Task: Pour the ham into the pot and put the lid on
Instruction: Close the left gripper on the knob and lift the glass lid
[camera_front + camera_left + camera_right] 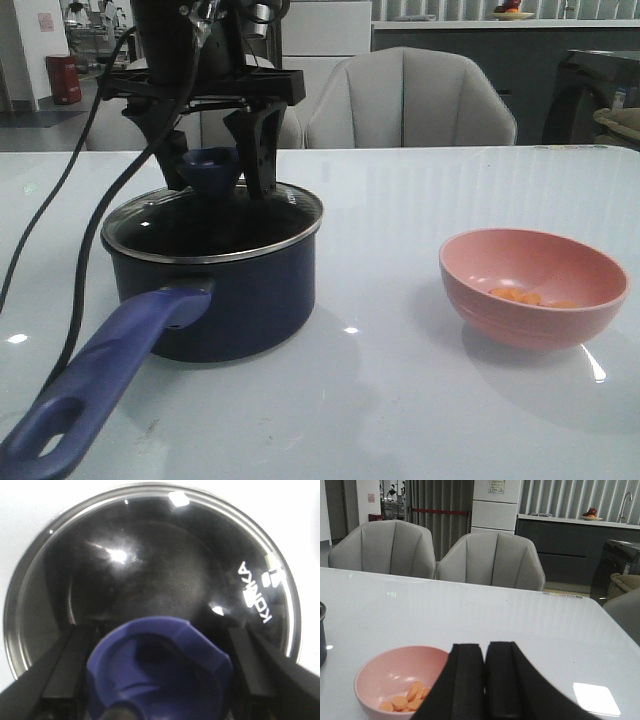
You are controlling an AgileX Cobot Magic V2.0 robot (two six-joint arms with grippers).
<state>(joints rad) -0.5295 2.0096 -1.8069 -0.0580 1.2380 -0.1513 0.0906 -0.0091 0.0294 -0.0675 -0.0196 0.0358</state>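
Dark navy, the pot stands on the left part of the white table, its long lighter-blue handle reaching toward the near edge. The glass lid with its silver rim sits on top of it, covering the black inside. My left gripper is right above the lid, its two black fingers spread apart with the blue knob between them; from my wrist camera there is no gap on either side of the knob, so I am clamping it.

The ham is well to the right, a few thin orange slices lying in the bottom of the pink bowl. None of it shows in the pot, though the lid's reflections hide most of the inside. My right gripper is held back on the near side, short of the bowl, its two black pads pressed together with nothing between them. Grey chairs stand behind the table.
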